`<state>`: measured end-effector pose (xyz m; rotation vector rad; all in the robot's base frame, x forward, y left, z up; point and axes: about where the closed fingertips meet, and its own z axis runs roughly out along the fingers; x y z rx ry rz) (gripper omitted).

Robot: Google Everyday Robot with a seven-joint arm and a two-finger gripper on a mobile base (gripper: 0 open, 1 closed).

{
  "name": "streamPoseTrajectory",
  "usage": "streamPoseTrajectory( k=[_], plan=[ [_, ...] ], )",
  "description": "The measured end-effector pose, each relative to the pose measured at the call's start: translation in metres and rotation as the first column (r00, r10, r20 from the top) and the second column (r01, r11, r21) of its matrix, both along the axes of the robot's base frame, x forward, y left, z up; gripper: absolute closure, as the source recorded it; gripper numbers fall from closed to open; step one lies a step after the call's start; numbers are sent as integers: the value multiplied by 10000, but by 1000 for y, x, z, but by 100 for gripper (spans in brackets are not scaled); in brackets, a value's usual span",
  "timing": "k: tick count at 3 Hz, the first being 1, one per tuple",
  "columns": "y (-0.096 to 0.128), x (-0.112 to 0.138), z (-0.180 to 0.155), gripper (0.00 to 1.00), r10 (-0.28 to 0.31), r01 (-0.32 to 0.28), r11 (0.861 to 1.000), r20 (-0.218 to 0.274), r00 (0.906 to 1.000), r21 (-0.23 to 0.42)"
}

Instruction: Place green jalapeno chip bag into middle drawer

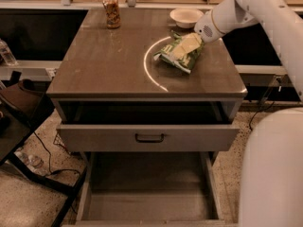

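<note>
The green jalapeno chip bag [171, 55] lies on the right part of the cabinet top [104, 60], inside a white ring of light. My gripper [189, 42] comes in from the right on the white arm, and its cream fingers [185, 45] are open over the bag's upper right end. The middle drawer [147, 200] is pulled far out at the bottom of the view, showing a bare grey floor and low side walls.
A white bowl [186, 17] stands just behind the bag and the gripper. A patterned can [111, 12] stands at the back left. A grey drawer front with a black handle [149, 137] juts out above the open drawer. My white body [274, 169] fills the lower right.
</note>
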<state>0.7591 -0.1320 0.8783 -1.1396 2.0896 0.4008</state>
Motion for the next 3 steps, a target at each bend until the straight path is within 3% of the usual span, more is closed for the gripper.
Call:
streamPoseTrajectory(
  k=[1, 3],
  plan=[
    [43, 5, 3, 2, 337, -325, 9989, -362, 9988, 342],
    [59, 10, -12, 47, 398, -380, 9987, -576, 9975, 327]
  ],
)
